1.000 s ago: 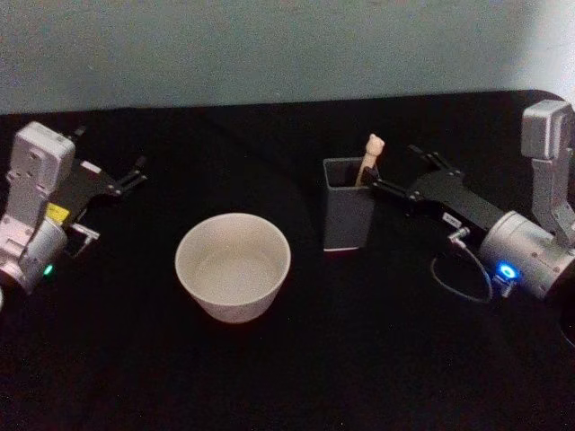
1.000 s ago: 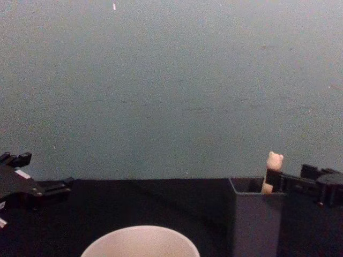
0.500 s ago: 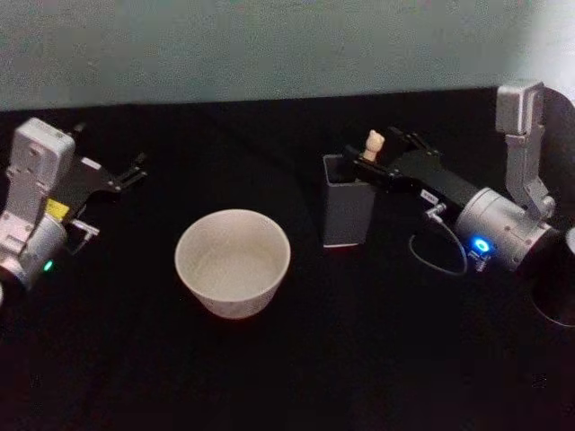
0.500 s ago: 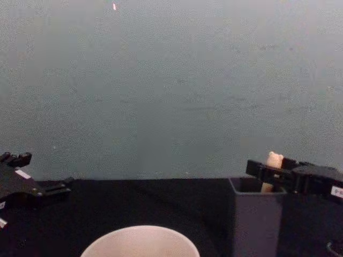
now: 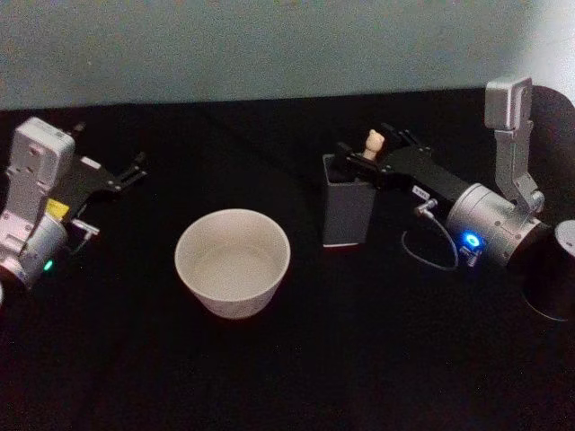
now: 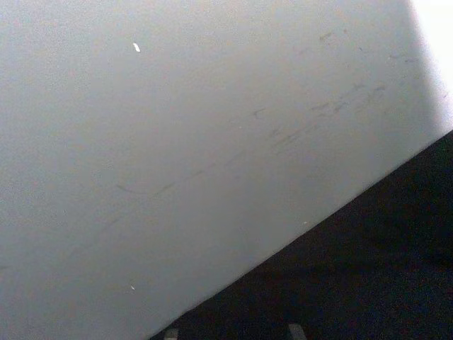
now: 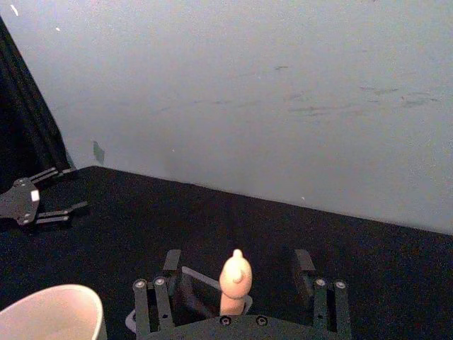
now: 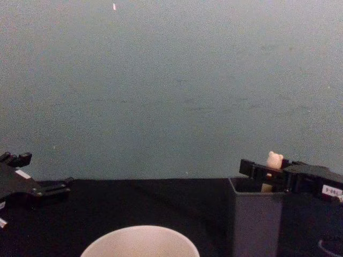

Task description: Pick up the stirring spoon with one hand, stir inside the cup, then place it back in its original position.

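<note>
Stirring spoon (image 5: 374, 142) stands close to upright in the dark grey holder (image 5: 347, 211), on the right half of the bench (image 5: 359, 359) and toward its far edge. The bear-headed handle pokes up past the rim at the holder's far right corner, while the bowl is hidden inside. The right hand (image 7: 236, 262) reaches in level from the bench's right edge. It is open, and its fingers (image 7: 170, 261) straddle the handle just under the bear head, with a gap showing on either side in the right wrist view. The handle's long axis therefore runs up and down across the line of the fingers, which suits a pinch followed by a straight lift. Nothing hangs above the holder, so that lift looks free, though the spoon must clear the tall rim before it goes sideways. The cup (image 5: 233, 263) sits near the bench's middle, apart from the holder on its right, with bare cloth between them. The left hand (image 5: 110, 154) is parked open by the left edge, much farther from the spoon.
</note>
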